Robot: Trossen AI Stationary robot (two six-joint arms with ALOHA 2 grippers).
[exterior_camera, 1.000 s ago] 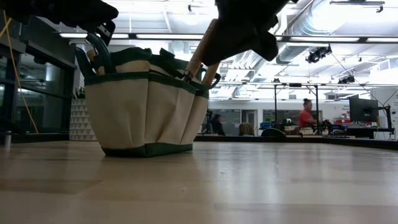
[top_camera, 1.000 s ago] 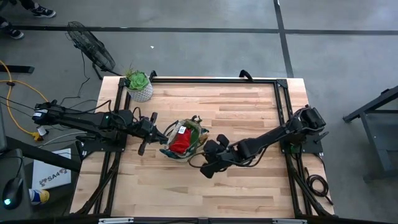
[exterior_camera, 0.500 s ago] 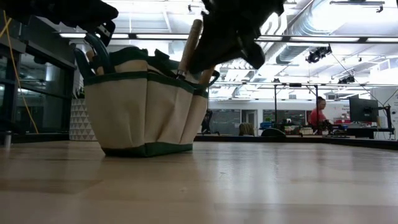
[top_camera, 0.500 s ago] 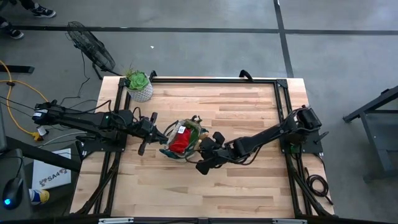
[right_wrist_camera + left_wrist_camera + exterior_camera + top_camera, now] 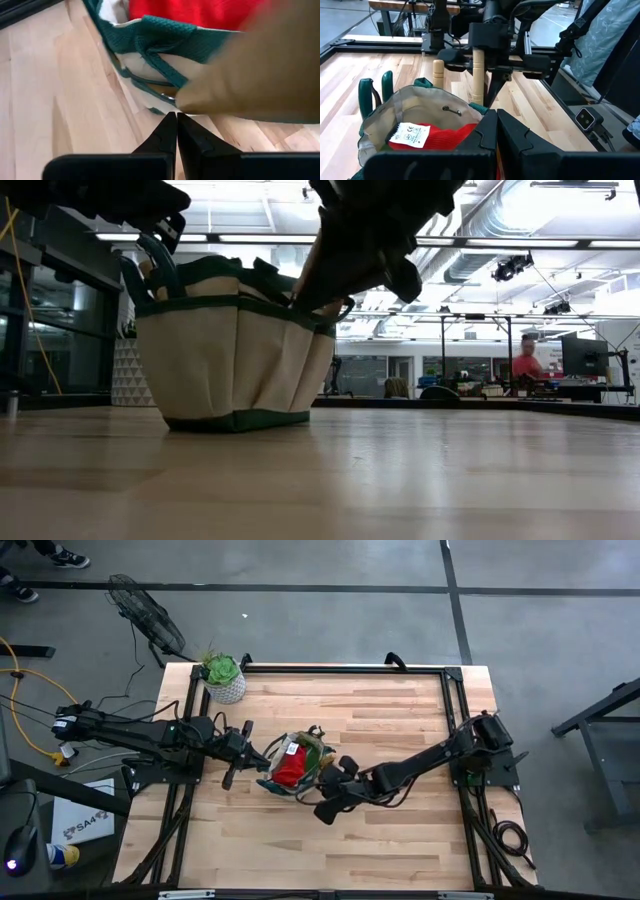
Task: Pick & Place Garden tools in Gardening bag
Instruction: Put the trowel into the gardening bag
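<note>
High view, middle of the frame: the gardening bag point(image 5: 292, 765) sits on the table point(image 5: 400, 710), stuffed with a red cloth point(image 5: 290, 766). Green-handled shears point(image 5: 372, 94) poke up at its rim. The right gripper point(image 5: 325, 783) is shut beside an upright wooden trowel handle point(image 5: 478, 72) at the bag's right edge. The left gripper point(image 5: 262, 762), fingers pressed together, is above the bag's left side.

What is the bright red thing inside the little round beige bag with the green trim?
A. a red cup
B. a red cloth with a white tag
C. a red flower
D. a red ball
B: inside the round beige fabric bag with green trim lies a soft red cloth, and a white printed tag rests on it.
</note>
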